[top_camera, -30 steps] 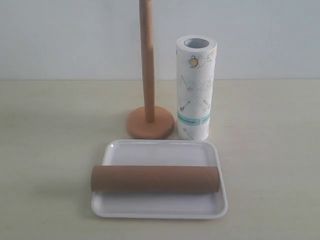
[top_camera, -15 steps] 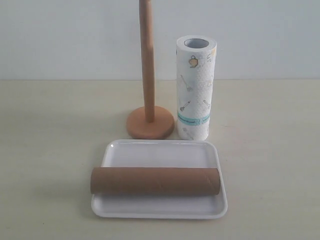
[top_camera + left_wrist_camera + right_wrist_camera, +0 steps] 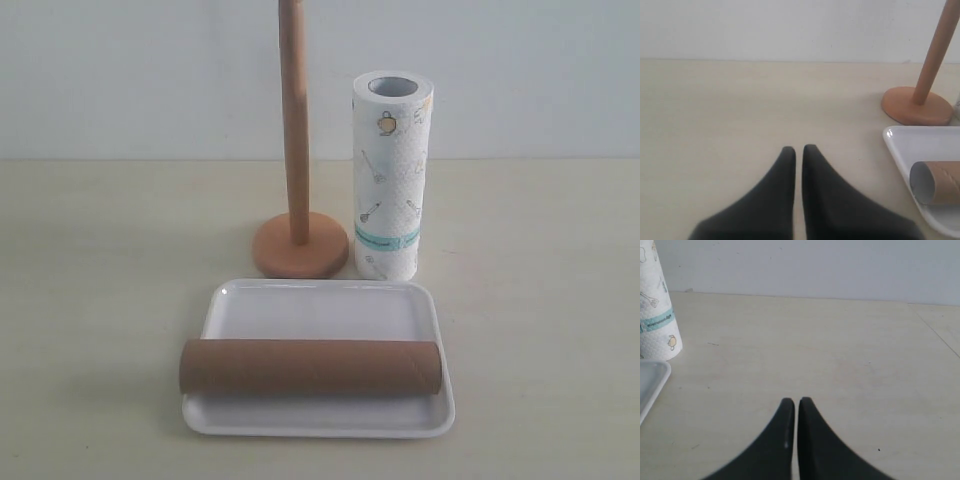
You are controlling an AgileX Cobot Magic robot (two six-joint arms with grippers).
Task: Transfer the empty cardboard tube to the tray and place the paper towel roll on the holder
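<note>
The brown cardboard tube [image 3: 311,367] lies crosswise on the white tray [image 3: 320,310], near its front rim; its open end [image 3: 932,182] shows in the left wrist view over the tray's corner [image 3: 900,145]. Behind the tray stands the wooden holder [image 3: 296,200], its rod bare. The printed paper towel roll [image 3: 391,175] stands upright on the table just right of the holder's base, also seen as roll [image 3: 657,315] in the right wrist view. My left gripper [image 3: 798,149] is shut, empty, over bare table left of the tray. My right gripper [image 3: 793,401] is shut, empty, right of the tray.
The holder's round base [image 3: 917,106] sits close behind the tray. A pale wall bounds the table at the back. Neither arm appears in the exterior view. Bare table lies on both sides of the tray.
The cardboard tube has rolled slightly toward the tray's front rim. Nothing else has moved.
</note>
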